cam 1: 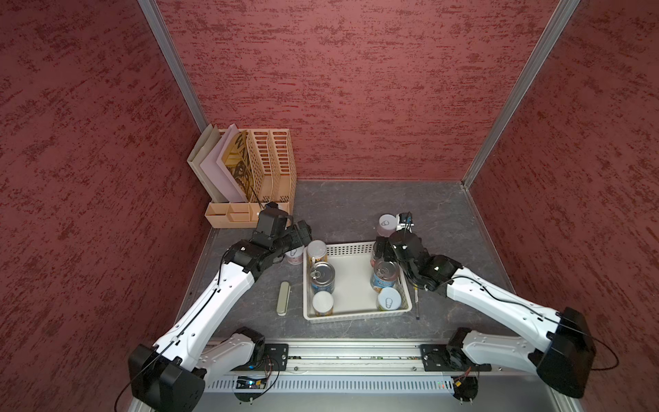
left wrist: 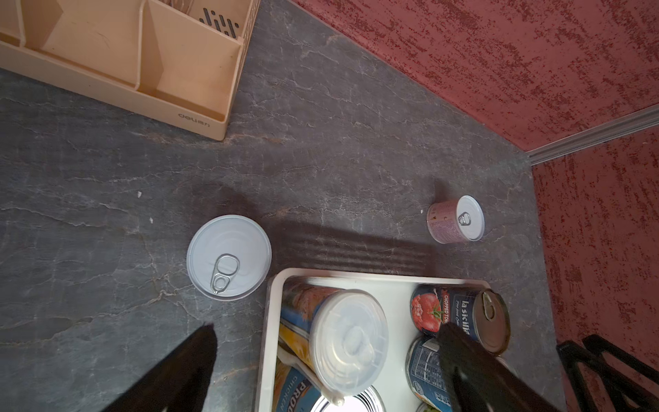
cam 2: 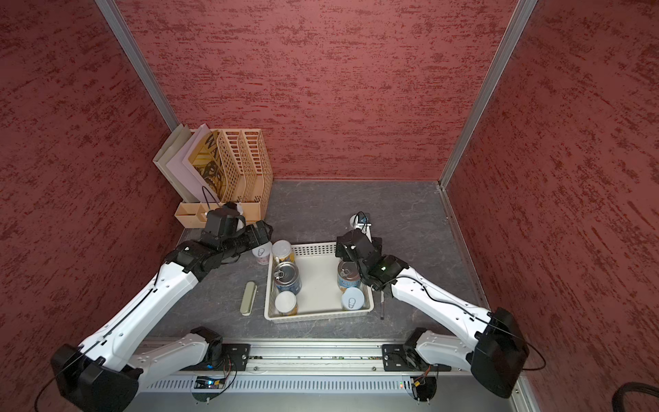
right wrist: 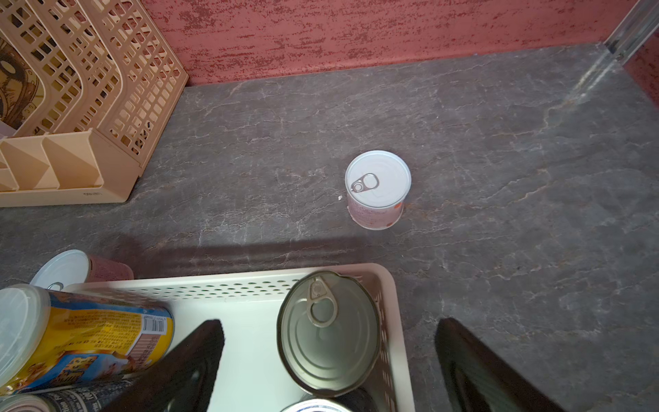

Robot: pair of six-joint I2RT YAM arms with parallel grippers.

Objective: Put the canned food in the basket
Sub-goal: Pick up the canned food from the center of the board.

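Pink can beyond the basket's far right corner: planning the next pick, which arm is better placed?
Probably right. The open right gripper faces the pink can across the basket's far right corner; the left gripper is by the other loose can, across the basket.

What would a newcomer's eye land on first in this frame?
The white basket in the middle, six upright cans lining its two sides. Then two small white-topped cans outside it: one at its far left corner near the open left hand, one beyond its far right corner, before the open right hand.
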